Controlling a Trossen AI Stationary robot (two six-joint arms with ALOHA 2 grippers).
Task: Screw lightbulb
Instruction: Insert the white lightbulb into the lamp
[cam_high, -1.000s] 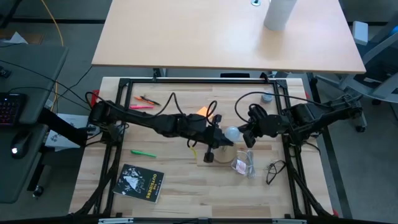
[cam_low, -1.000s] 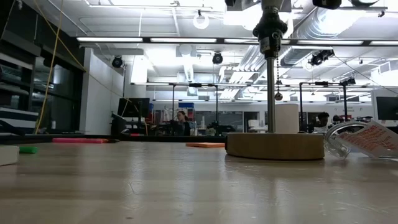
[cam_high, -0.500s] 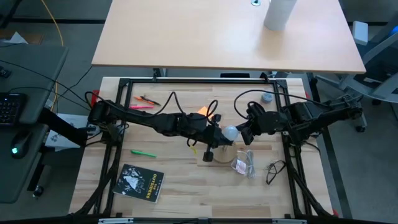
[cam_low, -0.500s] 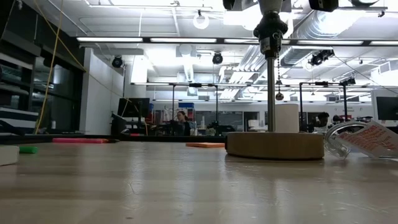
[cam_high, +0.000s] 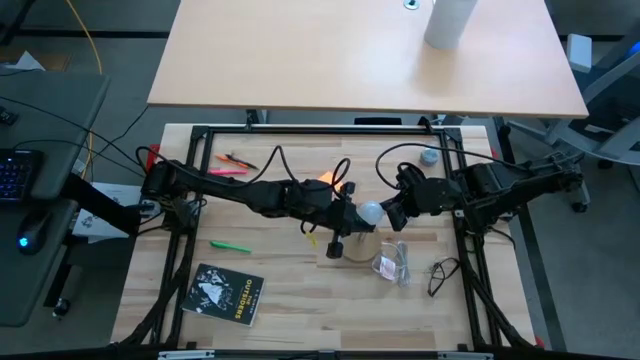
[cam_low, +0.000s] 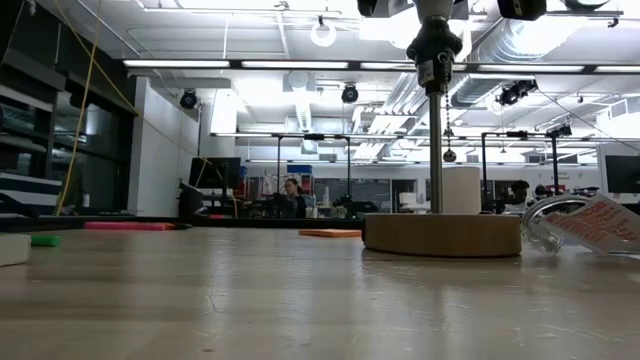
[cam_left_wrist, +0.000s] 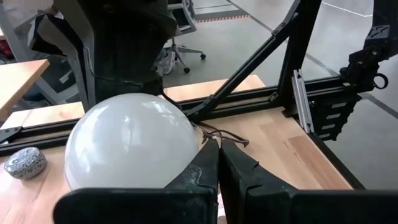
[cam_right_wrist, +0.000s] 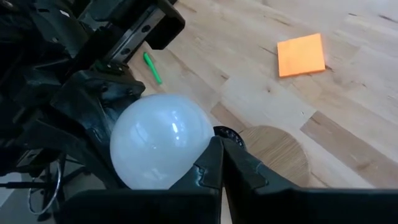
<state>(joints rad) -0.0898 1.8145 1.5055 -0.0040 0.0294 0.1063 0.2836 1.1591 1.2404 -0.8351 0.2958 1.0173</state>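
The lightbulb (cam_high: 372, 212) sits in the black socket on the stem of the round wooden base (cam_high: 356, 248), at the middle of the tabletop (cam_high: 300, 290), and both arms meet at it. The right pincer (cam_high: 388, 214) reaches in from the far side of the base and is close against the lightbulb: in the right wrist view the white globe sits just ahead of that arm's closed dark fingers (cam_right_wrist: 205, 168). The left pincer (cam_high: 343, 216) comes from the opposite side of the base and is close against the globe too; it is not gripping the glass, since the left wrist view shows the globe (cam_left_wrist: 130, 143) beside its closed fingers, not between them. In the low view a thin upright stem rises from the base (cam_low: 442, 234) toward the arms overhead. The bulb is already in the socket, with both shut pincers close beside it. To screw it in well, the bulb's axis should stand square over the socket before any turning, and the first turn should be light, so the threads catch rather than cross. One arm steadying the base would help keep it from spinning.
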